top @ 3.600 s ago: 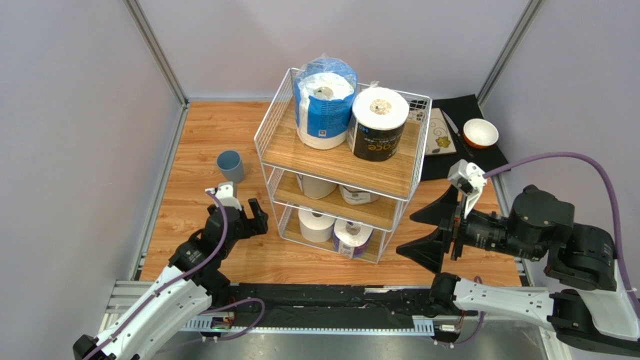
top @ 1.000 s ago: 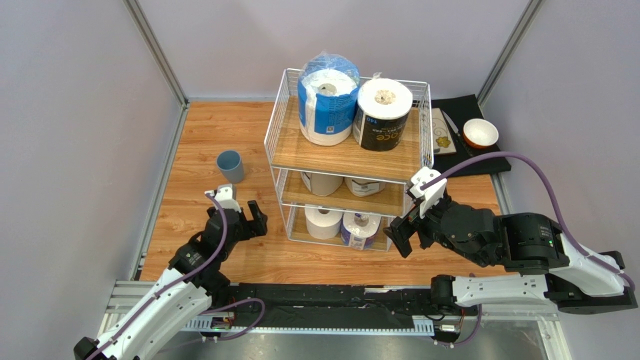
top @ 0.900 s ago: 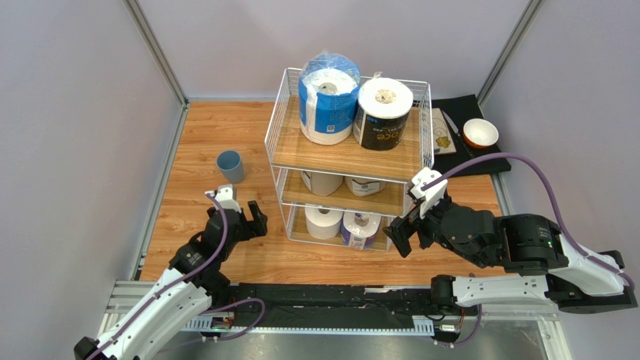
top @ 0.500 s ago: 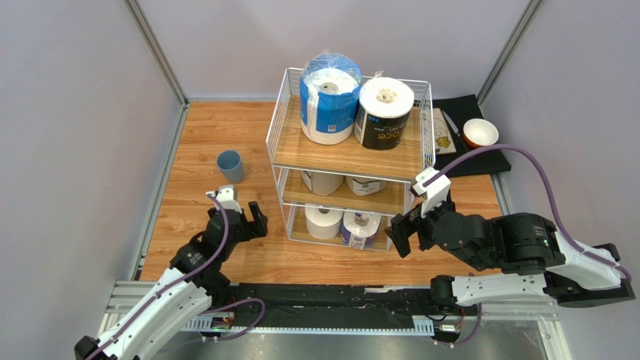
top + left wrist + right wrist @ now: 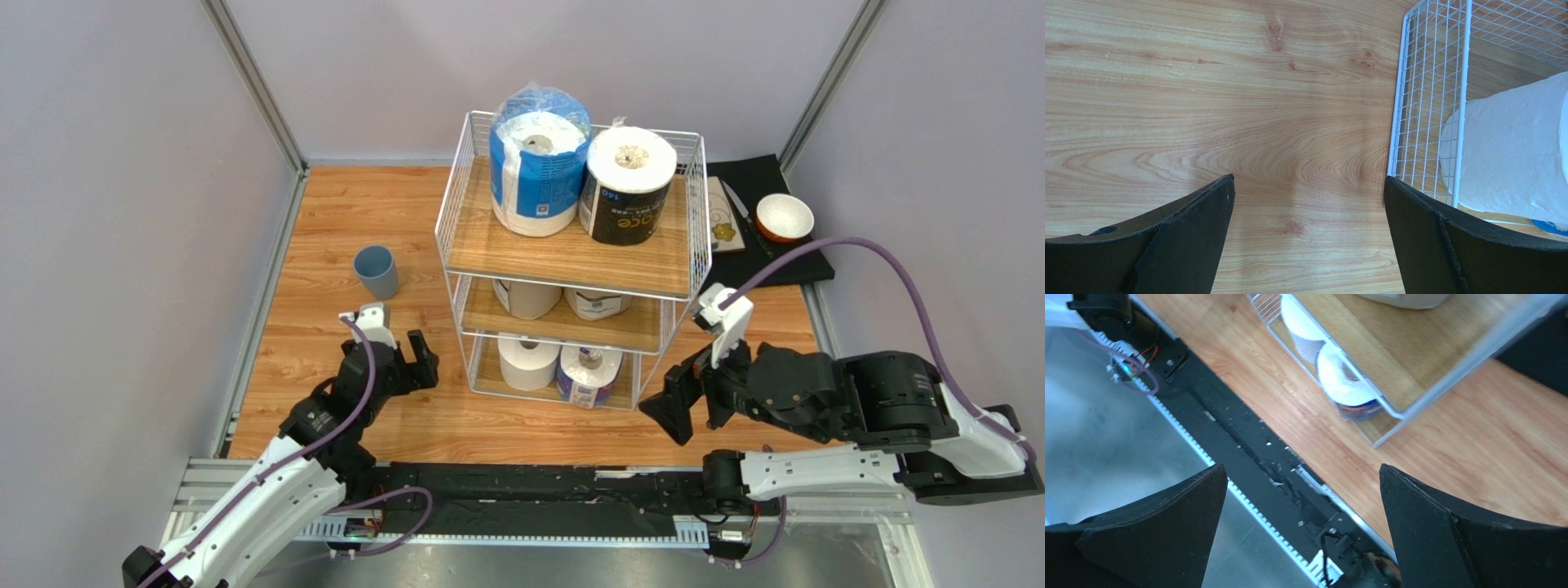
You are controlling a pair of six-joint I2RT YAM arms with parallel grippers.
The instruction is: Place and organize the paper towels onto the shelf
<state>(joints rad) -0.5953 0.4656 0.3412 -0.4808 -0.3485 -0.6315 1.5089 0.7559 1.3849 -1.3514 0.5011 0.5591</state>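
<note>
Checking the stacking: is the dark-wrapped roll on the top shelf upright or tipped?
Upright: the dark-wrapped roll stands on end, its core hole facing up.

A blue cup [image 5: 377, 270] is standing upright on the wooden table [image 5: 331, 221]. A small orange bowl [image 5: 784, 217] is sitting on a black mat [image 5: 754, 173], far right.

Paper towels [image 5: 536, 165] stand on the shelf [image 5: 552, 254], seemingly six.
</note>
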